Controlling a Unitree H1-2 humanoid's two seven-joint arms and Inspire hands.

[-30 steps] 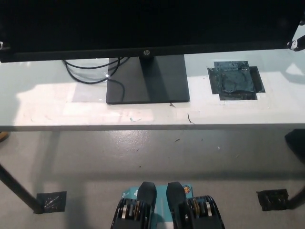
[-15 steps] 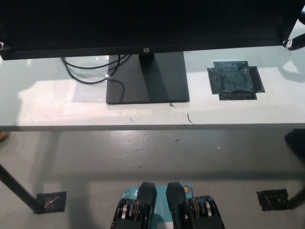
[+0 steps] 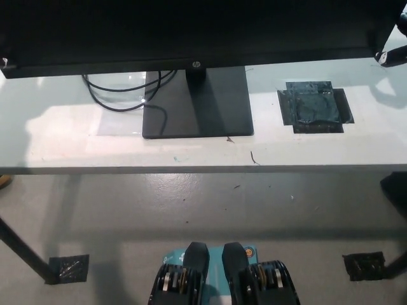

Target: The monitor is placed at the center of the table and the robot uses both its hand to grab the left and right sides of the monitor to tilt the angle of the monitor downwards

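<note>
The black monitor [image 3: 191, 28] fills the top of the head view, its lower bezel with a small logo above the flat black stand base [image 3: 197, 105] on the white table [image 3: 191, 155]. Only a white sliver of my left hand [image 3: 4, 63] shows, at the monitor's lower left corner on the picture's edge. A small part of my black right hand [image 3: 389, 56] shows at the monitor's lower right corner. Both hands touch or nearly touch the screen's sides, and the rest of each is out of frame.
Black cables [image 3: 117, 92] loop on the table left of the stand. A dark taped patch [image 3: 315, 106] lies on the table to the right. Below the table's front edge are grey floor, a table leg [image 3: 22, 251] and tape squares.
The monitor's lower bezel has shifted slightly upward in the picture while the stand base stayed put. My right hand at the lower right corner has moved a little up and inward.
</note>
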